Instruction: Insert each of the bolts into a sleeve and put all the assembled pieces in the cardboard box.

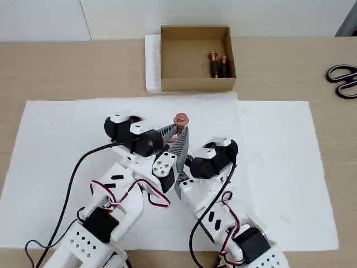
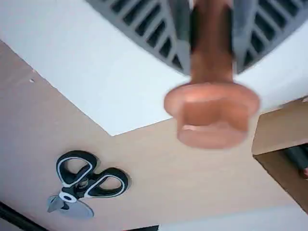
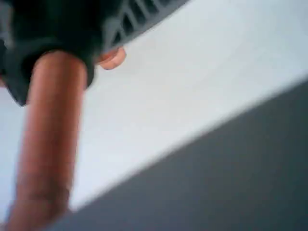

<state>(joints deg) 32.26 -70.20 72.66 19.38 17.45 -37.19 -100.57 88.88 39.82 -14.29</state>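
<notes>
The left gripper [image 2: 211,53] is clenched on a copper bolt [image 1: 181,119]. Its grey ribbed fingers [image 2: 144,21] press either side of the shank, and the flanged head sticks out just past their tips. The right gripper [image 1: 182,139] meets it at the same bolt from the other side, touching or nearly so. Whether it is clenched or released cannot be told. In the high view only the bolt's head shows clearly above the two grippers, since they cover the shank.

Close to the right gripper, the shank runs out of a dark shape [image 3: 48,38]. This is too blurred to name as a sleeve. A broad grey area [image 3: 231,183] beside it is equally unreadable.

Ahead of both grippers and apart from them stands the cardboard box [image 1: 193,85], beyond the far edge of the white sheet [image 1: 67,139]. Two assembled pieces [image 1: 214,64] lie side by side in it against the wall on the right gripper's side, their copper heads pointing away from the grippers.

Black-handled scissors [image 1: 343,81] lie on the bare tabletop [image 1: 56,67]. They are well apart from the grippers, out on the right arm's side, and cut off at the frame edge.
</notes>
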